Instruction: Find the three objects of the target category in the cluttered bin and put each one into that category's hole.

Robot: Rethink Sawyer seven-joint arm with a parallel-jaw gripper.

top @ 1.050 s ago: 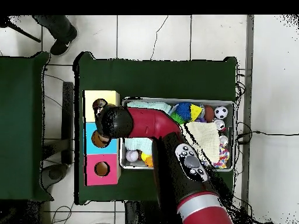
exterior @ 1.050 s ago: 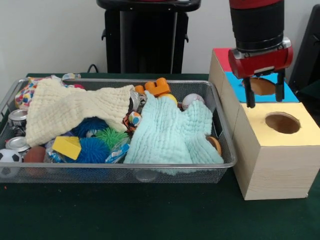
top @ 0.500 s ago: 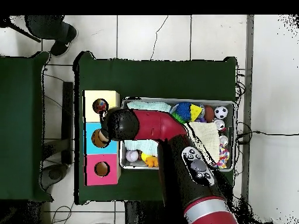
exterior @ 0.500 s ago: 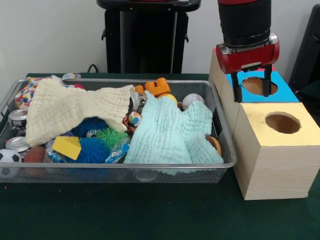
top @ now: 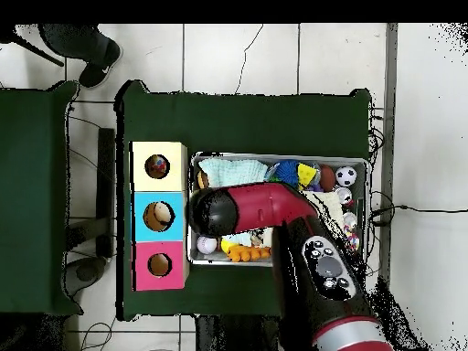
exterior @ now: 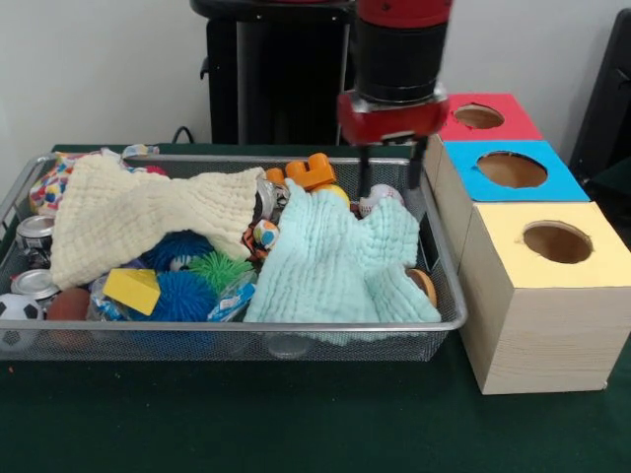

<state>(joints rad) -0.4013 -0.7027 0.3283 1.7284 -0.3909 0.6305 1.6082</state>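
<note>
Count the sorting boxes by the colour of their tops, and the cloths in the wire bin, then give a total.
Red-topped box: 1
Blue-topped box: 1
Yellow-topped box: 1
Cream cloth: 1
Mint cloth: 1
Total: 5
</note>
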